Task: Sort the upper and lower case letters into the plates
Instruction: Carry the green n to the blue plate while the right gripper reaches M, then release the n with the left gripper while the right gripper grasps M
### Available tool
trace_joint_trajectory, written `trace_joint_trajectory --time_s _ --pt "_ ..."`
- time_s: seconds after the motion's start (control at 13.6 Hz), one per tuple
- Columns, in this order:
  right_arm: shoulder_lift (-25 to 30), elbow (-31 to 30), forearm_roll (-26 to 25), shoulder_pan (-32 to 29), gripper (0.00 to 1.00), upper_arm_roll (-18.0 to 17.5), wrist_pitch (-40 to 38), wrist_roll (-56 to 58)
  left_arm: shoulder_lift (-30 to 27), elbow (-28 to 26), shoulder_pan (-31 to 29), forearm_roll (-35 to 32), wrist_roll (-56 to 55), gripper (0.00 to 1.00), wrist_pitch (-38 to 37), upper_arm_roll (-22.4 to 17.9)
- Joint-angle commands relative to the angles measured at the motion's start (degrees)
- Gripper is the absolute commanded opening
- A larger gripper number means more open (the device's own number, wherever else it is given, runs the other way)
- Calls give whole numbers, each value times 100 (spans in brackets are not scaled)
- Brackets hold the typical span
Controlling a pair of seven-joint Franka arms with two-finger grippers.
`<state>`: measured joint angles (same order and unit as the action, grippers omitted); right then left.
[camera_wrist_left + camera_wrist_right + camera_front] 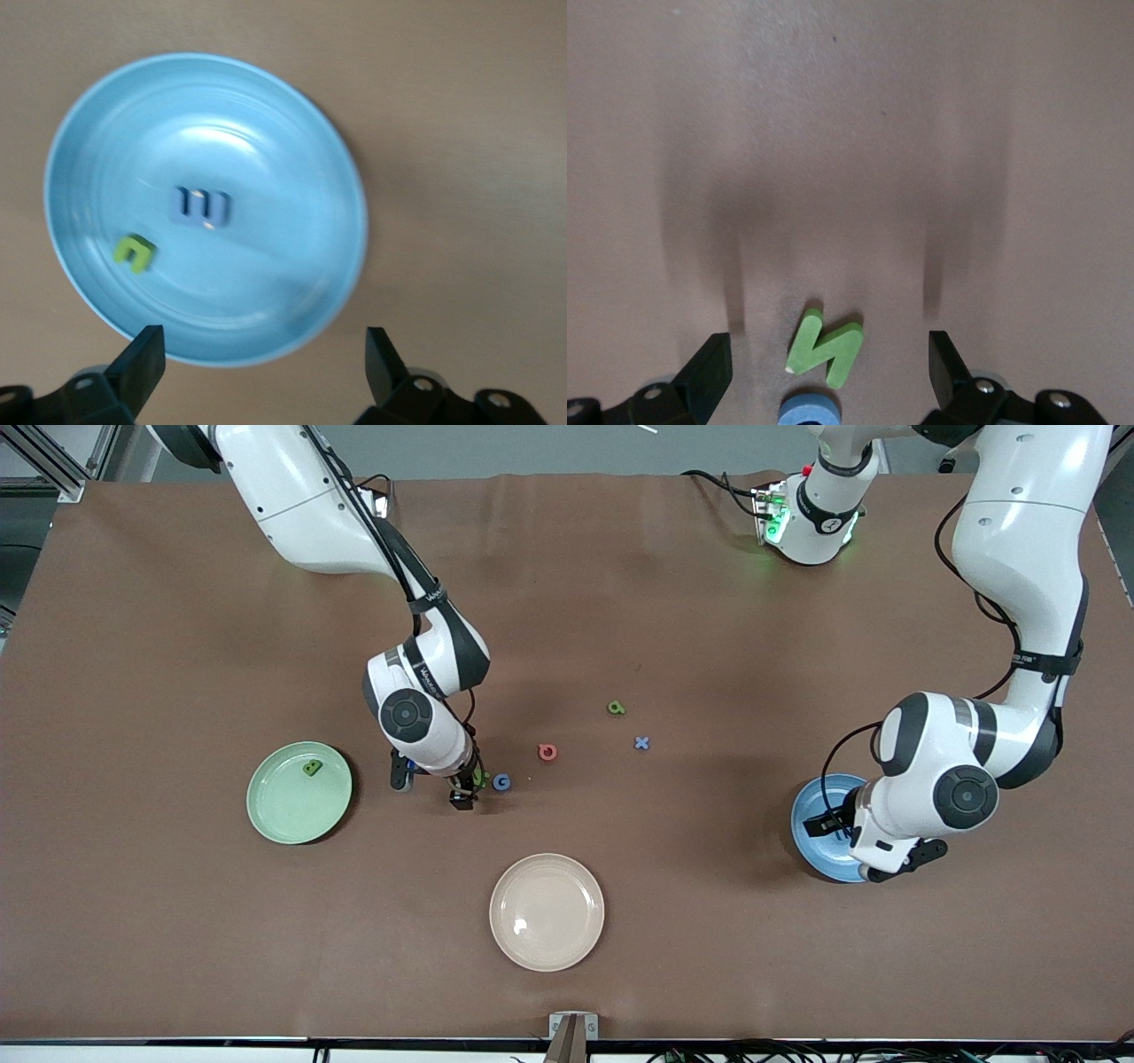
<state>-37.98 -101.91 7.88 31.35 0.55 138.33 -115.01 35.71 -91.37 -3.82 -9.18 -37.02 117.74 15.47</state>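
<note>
Fingers [709, 367] of the right gripper [824, 372] stand wide apart with nothing between the pads, straddling a green zigzag letter [824, 351] that lies flat on the brown table [177, 921], just beside a blue letter G [501, 781]; that spread looks chosen so the jaws can drop on either side of the tiny piece (whether it is an upper or lower case form I cannot tell). The left gripper [261, 367] is equally wide open and empty over the blue plate [337, 177], where a blue letter [202, 205] and a small green letter [134, 251] lie apart from each other on the plate's floor, which suits a hand that has nothing more to hold above its own bin. The pale green plate [275, 815], at the right arm's end of the table, carries one green letter [312, 767]. Loose on the table between the arms are a red letter [547, 752], a blue x [641, 742] and another green letter [616, 708]. The cream plate [547, 948], nearest the front camera, holds nothing.
</note>
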Motion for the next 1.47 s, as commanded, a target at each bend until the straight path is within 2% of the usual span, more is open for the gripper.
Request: trace_joint_trajectory --time_s 0.0,0.15,0.22,0.37,0.59,0.74,0.81,1.03,1.4 --pt "-95 101 -146 204 92 111 1 -258 -204 -3 66 -5 -786 100 -321 411" --pt "-139 101 -252 213 87 103 1 -258 -231 -56 66 -22 -1428 100 -454 807" --pt "-139 101 -304 213 80 103 9 -258 -248 -108 66 -22 -1709 100 -454 992" --pt "-139 101 -392 213 62 103 9 -258 -248 -240 214 -75 -2211 100 -384 1221" --pt "-139 84 -428 204 33 103 114 -250 -240 -609 557 -93 -2852 99 238 1231" --pt "-148 84 -471 187 5 103 150 -241 -47 -636 899 -93 -3213 97 643 1213" --pt "-131 92 -489 135 0 103 133 -163 32 -680 996 -162 -3415 97 836 1213" --pt "-17 101 -516 -216 0 94 28 923 199 -917 1138 -689 -3821 92 1250 1213" --pt "747 49 -437 -1077 0 68 -963 3244 182 -1558 1331 -752 -4426 83 1944 1213"
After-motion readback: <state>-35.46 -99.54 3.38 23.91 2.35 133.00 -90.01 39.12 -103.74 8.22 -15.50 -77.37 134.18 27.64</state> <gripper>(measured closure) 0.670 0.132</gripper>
